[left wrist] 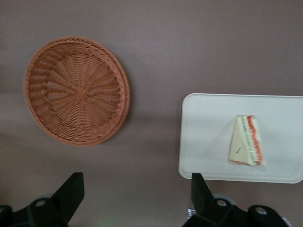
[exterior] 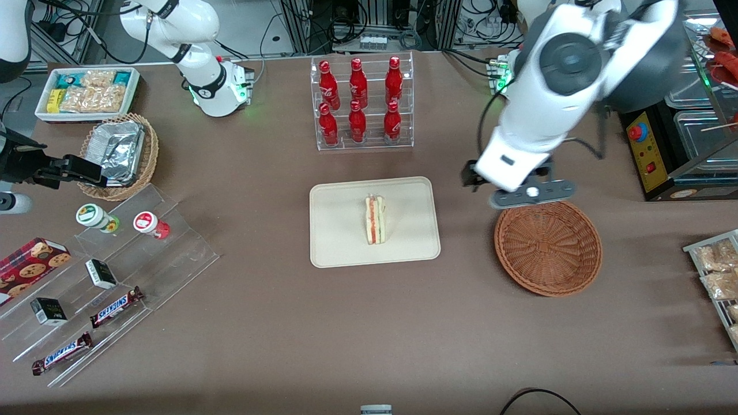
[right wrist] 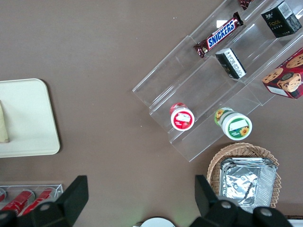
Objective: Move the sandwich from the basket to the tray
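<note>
The sandwich (exterior: 375,219) (left wrist: 247,141), a pale bread wedge with a red and green stripe, lies on the cream tray (exterior: 346,248) (left wrist: 208,142). Nothing is in the reddish-brown wicker basket (exterior: 548,248) (left wrist: 75,90), which stands beside the tray toward the working arm's end of the table. My gripper (left wrist: 136,195) hangs high above the bare table between tray and basket, near the basket's rim that is farther from the front camera. It is open wide with nothing between its fingers (left wrist: 71,193).
A clear rack of red bottles (exterior: 362,104) stands farther from the front camera than the tray. Toward the parked arm's end are an acrylic step shelf with snacks (exterior: 104,271), a foil-lined tan basket (exterior: 118,150) and a white snack bin (exterior: 86,92). A control box (exterior: 651,150) stands toward the working arm's end.
</note>
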`<state>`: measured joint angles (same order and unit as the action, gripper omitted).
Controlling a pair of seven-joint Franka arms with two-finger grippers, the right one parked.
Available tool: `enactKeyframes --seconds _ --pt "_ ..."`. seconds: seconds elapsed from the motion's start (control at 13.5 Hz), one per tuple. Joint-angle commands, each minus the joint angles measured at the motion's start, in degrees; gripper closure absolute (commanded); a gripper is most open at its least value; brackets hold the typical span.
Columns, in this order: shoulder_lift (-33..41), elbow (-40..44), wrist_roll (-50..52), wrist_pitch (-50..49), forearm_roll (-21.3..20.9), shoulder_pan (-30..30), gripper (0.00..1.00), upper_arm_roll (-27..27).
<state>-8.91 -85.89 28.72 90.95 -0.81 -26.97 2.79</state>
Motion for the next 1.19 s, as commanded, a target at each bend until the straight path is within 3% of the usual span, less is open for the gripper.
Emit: enactKeyframes --seconds 0.0,0.44,0.89,1.11 --pt "7.6 -7.4 -8.3 -0.2 -0.3 4.7 0.01 -0.6" --pt "12.6 -10.4 -24.1 -1.7 0.3 14.4 0.0 -0.5" --pt "10.2 -6.3 -24.6 -1.8 1.5 21.0 0.0 -0.7" --pt "8.5 -4.3 -24.7 -3.1 1.8 24.8 0.0 -3.4"
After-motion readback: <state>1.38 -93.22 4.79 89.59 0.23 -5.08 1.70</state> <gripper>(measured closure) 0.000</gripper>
